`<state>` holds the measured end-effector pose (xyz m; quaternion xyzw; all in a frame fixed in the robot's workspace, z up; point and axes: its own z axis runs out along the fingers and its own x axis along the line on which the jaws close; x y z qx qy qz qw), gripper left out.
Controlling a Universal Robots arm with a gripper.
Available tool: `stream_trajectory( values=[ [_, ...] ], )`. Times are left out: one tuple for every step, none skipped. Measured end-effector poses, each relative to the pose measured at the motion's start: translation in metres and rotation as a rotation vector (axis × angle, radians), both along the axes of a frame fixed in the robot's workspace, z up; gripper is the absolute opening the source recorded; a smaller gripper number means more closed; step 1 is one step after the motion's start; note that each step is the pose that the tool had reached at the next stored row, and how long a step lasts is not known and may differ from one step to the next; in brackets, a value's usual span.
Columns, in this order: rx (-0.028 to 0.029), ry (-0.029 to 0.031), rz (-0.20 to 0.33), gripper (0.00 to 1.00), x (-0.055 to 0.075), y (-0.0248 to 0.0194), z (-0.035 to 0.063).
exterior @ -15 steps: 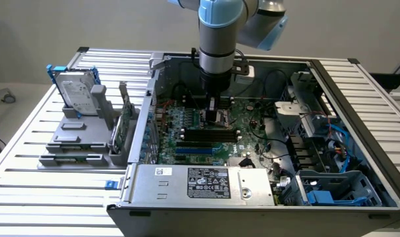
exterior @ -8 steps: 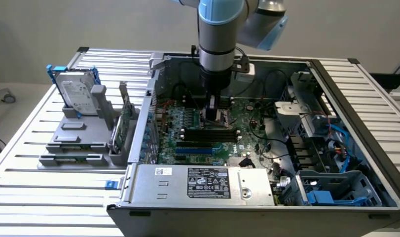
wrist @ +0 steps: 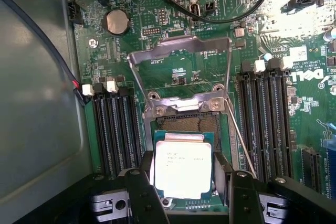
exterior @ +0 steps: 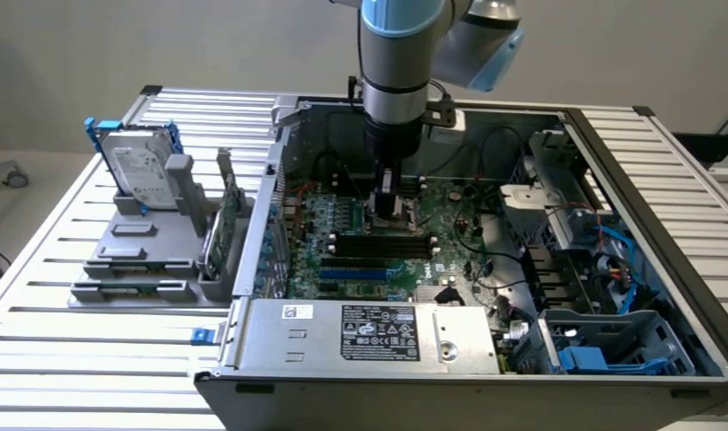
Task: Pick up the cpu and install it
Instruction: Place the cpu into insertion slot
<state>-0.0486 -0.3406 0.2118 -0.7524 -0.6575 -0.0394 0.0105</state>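
The cpu (wrist: 184, 169), a small square chip with a pale metal top and printed text, sits between my two black fingers (wrist: 148, 174), which press against its opposite edges. My gripper (wrist: 185, 172) is shut on it, directly over the open socket (wrist: 185, 124) on the green motherboard (wrist: 173, 77). Whether the chip rests in the socket or hovers just above it I cannot tell. The socket's metal load plate (wrist: 178, 51) is flipped up and back. In the exterior view my gripper (exterior: 388, 208) reaches straight down into the open computer case (exterior: 651, 180), low over the board.
Black memory slots (wrist: 113, 129) flank the socket on both sides. Black cables (wrist: 220, 17) loop over the board beyond the load plate. Outside the case, a hard drive (exterior: 142, 166) in a blue bracket stands on a grey fixture at the exterior view's left. A labelled metal cover takes up the left part of the case's near side.
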Motion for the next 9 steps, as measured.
stream_trajectory(
  values=[
    [0.0003, -0.0002, 0.001, 0.54, 0.0000, 0.0000, 0.0000],
    [0.0003, -0.0010, 0.002, 0.54, 0.0000, 0.0000, 0.0000],
    [0.0000, -0.0026, 0.004, 0.54, 0.0000, -0.0001, 0.0001],
    [0.0000, -0.0055, 0.006, 0.54, 0.0000, -0.0001, 0.0002],
    [-0.0002, -0.0093, 0.009, 0.54, 0.0000, -0.0001, 0.0002],
    [-0.0001, -0.0139, 0.013, 0.54, 0.0000, -0.0001, 0.0002],
    [-0.0001, -0.0185, 0.017, 0.54, 0.0000, -0.0002, 0.0002],
    [0.0000, -0.0229, 0.020, 0.54, 0.0000, -0.0002, 0.0002],
    [-0.0001, -0.0272, 0.024, 0.54, 0.0000, -0.0003, 0.0002]
  ],
)
